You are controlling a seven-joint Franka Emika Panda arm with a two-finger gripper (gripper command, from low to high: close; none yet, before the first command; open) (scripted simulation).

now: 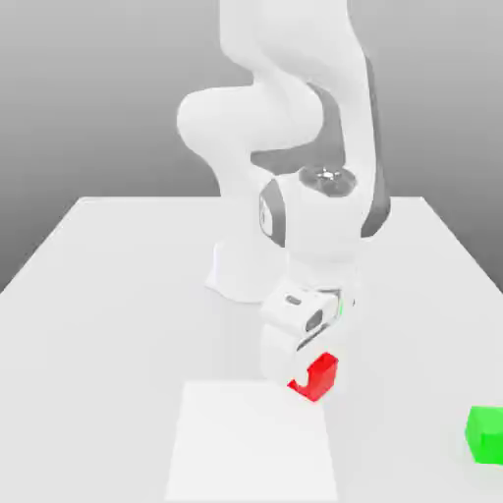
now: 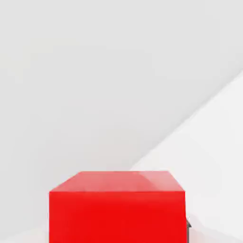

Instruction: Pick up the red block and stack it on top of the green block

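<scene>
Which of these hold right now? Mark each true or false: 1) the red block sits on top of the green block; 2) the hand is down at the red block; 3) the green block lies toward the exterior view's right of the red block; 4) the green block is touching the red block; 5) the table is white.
1) False. The red block is apart from the green block, not on it.
2) True. The hand is right at the red block, partly covering it in the exterior view.
3) True.
4) False. Bare table separates them.
5) True.
</scene>
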